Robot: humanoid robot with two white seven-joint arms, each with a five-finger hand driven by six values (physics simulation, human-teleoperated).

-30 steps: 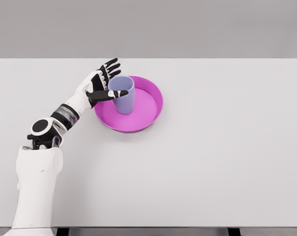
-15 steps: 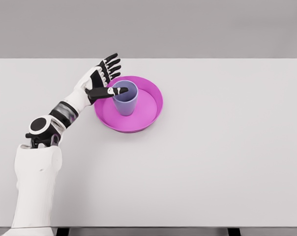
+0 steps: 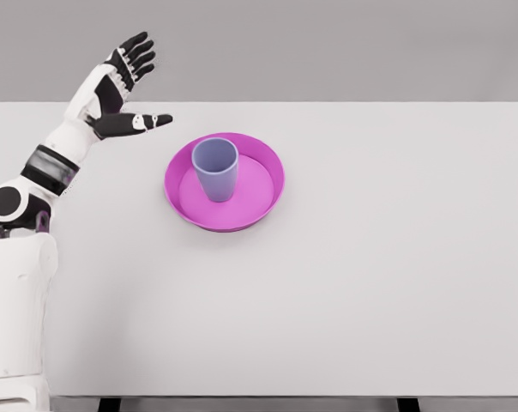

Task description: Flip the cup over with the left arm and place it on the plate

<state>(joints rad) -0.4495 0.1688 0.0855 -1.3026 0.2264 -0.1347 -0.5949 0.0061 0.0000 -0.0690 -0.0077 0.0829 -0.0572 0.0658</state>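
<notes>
Now: cup upright on plate, left hand clear

Cup (image 3: 215,168), pale blue-purple, stands upright w/ mouth up, a bit left of center on the magenta plate (image 3: 263,193). Its base rests on the plate's flat inner floor, w/ the rim of the plate all around it. Plate sits on the white table (image 3: 370,275), upper-middle of the frame, slightly left of center.

Left hand (image 3: 113,99) is in the upper left of the frame, well apart from cup and plate, lifted above the table's far-left edge. Fingers (image 3: 135,53) are spread and point up and to the right; the thumb (image 3: 147,122) sticks out sideways toward the plate. Hand is wide open and has hold of nothing. Palm side looks dark, back of hand white.

Left arm (image 3: 23,257) comes up along the left edge from the lower left corner, bends at the elbow joint near mid-left, then the forearm runs up and right to the wrist. Right arm doesn't show.

Gray wall (image 3: 328,47) fills the top strip behind the table.
</notes>
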